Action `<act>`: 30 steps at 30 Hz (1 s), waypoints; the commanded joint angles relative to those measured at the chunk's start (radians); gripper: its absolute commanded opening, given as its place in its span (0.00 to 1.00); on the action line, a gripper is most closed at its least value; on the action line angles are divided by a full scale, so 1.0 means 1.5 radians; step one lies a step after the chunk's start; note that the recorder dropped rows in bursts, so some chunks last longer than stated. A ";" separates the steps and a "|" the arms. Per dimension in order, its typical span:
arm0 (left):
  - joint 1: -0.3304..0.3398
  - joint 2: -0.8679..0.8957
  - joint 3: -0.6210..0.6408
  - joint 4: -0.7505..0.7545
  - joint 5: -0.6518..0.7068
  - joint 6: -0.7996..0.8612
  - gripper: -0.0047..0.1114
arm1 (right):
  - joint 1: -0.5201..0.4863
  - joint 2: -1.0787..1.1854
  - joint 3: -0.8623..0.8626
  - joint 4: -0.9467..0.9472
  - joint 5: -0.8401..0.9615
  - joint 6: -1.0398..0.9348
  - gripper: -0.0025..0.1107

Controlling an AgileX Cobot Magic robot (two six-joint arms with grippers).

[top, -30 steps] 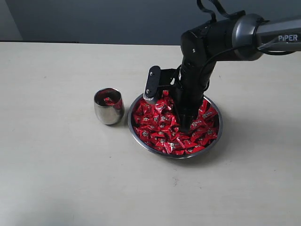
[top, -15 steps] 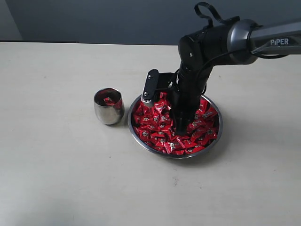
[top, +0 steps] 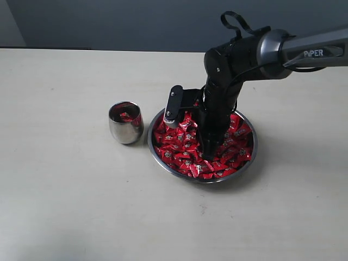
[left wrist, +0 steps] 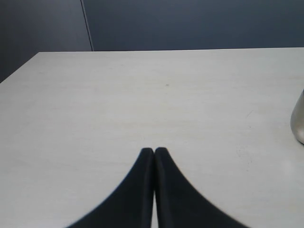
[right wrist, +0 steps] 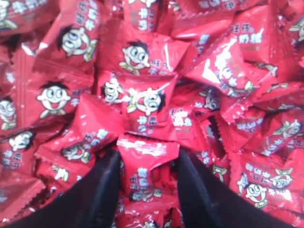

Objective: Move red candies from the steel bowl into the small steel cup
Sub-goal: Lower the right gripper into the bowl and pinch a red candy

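Observation:
The steel bowl (top: 179,175) sits right of the table's middle, heaped with red candies (top: 176,142). My right gripper (top: 206,153) reaches straight down into the pile. Up close, this gripper (right wrist: 148,156) is open, its two dark fingers (right wrist: 102,190) pushed in on either side of one red candy (right wrist: 147,178). The small steel cup (top: 125,128) stands upright just left of the bowl with a few red candies (top: 126,116) inside. My left gripper (left wrist: 154,151) is shut and empty above bare table, with the cup's side (left wrist: 299,123) at the frame's edge.
A black bracket (top: 174,103) on the right wrist hangs over the bowl's left rim, toward the cup. The pale tabletop (top: 65,190) stretches round the bowl and cup. A dark wall (top: 109,22) runs behind the table's far edge.
The right arm has sunk lower and shifted a little left, pushing its open fingers deeper into the candy pile. Bowl and cup have stayed in place.

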 commanded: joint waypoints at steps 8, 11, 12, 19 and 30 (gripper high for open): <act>-0.003 -0.003 0.003 -0.004 -0.007 -0.001 0.04 | 0.001 0.004 -0.002 -0.005 -0.009 -0.002 0.25; -0.003 -0.003 0.003 -0.004 -0.007 -0.001 0.04 | 0.001 0.006 -0.002 -0.005 -0.011 -0.002 0.17; -0.003 -0.003 0.003 -0.004 -0.007 -0.001 0.04 | 0.001 0.006 -0.002 -0.005 -0.011 -0.002 0.15; -0.003 -0.003 0.003 -0.004 -0.007 -0.001 0.04 | 0.001 0.006 -0.002 -0.005 -0.010 -0.002 0.12; -0.003 -0.003 0.003 -0.004 -0.007 -0.001 0.04 | 0.001 0.006 -0.002 -0.006 -0.003 -0.002 0.01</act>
